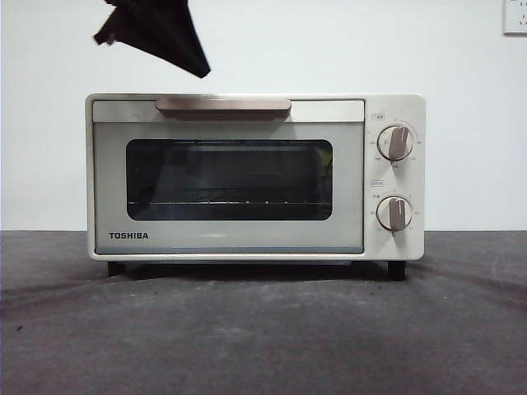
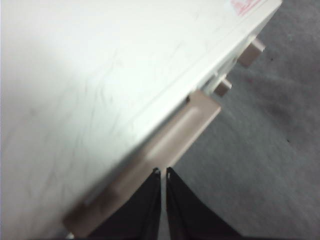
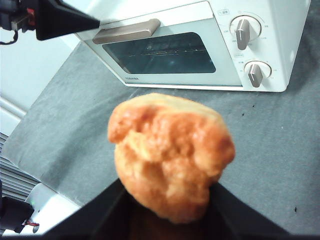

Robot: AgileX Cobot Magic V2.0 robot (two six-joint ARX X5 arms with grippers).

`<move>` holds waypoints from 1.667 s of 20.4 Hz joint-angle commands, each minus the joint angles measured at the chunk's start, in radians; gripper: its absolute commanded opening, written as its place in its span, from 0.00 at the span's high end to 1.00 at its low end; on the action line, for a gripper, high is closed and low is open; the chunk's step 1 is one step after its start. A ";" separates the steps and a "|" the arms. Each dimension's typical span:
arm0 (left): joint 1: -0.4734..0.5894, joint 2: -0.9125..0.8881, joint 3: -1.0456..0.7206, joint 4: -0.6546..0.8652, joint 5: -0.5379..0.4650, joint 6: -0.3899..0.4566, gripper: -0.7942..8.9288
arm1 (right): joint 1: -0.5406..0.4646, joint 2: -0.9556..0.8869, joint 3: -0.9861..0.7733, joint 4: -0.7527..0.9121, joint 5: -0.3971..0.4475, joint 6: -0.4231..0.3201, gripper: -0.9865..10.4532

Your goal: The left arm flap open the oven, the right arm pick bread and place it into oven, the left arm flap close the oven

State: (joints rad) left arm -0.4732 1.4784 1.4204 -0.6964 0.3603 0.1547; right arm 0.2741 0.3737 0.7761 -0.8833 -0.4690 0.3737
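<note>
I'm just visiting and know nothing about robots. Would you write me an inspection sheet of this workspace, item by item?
Surface: dark grey cloth on the table, slightly wrinkled.
Job's things: cream oven, door shut, rack visible through the glass; bread held in the air in front of the oven.
Clutter: nothing seen.
Grippers: left gripper, jaws nearly together, just above the oven's handle; right gripper shut on the bread.
Cables: a short wire by the left arm in the right wrist view.
Surroundings: plain white wall with a wall plate at the top corner.
</note>
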 commanded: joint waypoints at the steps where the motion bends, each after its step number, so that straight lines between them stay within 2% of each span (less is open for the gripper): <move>1: -0.004 0.026 0.029 0.037 -0.006 0.036 0.90 | 0.005 0.001 0.018 0.008 -0.003 0.012 0.77; 17: -0.007 0.108 0.029 0.024 -0.005 0.039 0.90 | 0.005 0.001 0.018 0.026 -0.002 0.011 0.77; 25: -0.007 0.106 0.029 -0.114 -0.005 0.069 0.90 | 0.005 0.001 0.018 0.031 -0.002 0.012 0.77; 34: -0.040 0.104 0.023 -0.222 -0.006 0.065 0.90 | 0.005 0.001 0.018 0.031 -0.001 0.012 0.77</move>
State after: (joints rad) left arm -0.5087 1.5505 1.4487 -0.9092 0.3828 0.2016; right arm 0.2745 0.3737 0.7761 -0.8696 -0.4690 0.3752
